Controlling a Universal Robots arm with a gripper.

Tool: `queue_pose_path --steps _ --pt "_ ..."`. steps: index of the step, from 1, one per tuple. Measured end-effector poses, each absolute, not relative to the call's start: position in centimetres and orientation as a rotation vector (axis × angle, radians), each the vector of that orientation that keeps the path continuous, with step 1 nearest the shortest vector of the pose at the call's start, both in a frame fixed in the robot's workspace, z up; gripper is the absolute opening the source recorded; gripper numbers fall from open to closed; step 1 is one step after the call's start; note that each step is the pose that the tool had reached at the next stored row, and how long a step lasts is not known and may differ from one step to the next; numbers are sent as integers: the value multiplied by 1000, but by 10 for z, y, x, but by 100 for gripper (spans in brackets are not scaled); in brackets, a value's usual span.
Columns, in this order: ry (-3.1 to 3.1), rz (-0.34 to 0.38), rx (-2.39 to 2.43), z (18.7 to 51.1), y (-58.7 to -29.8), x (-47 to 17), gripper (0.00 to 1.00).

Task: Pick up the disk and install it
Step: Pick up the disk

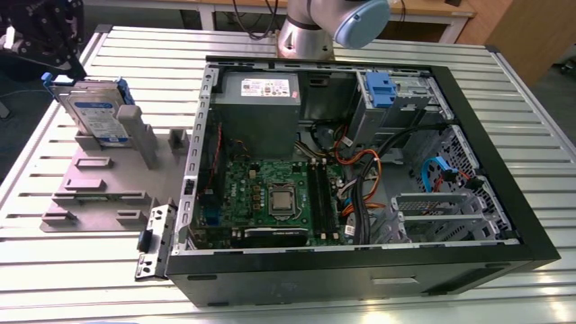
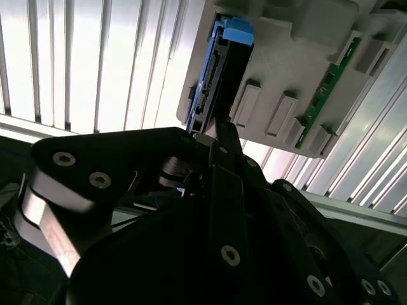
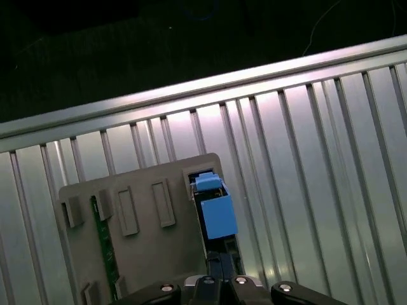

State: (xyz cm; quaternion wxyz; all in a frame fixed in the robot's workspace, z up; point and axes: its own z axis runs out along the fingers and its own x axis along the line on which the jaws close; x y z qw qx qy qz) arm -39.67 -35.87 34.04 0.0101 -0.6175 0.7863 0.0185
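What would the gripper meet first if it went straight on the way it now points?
Most likely the disk, standing on edge in the grey holder plate: in both wrist views the gripper points at its blue-framed edge. Gap unclear.

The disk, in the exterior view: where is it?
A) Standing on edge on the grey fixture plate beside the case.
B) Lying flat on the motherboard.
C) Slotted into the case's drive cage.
A: the disk stands on edge on the grey fixture plate, at the exterior view's left of the open computer case.
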Motion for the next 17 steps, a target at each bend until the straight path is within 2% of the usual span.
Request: queue_pose_path --steps 17 --pt "2421 59 -1970 340 -359 -391 11"
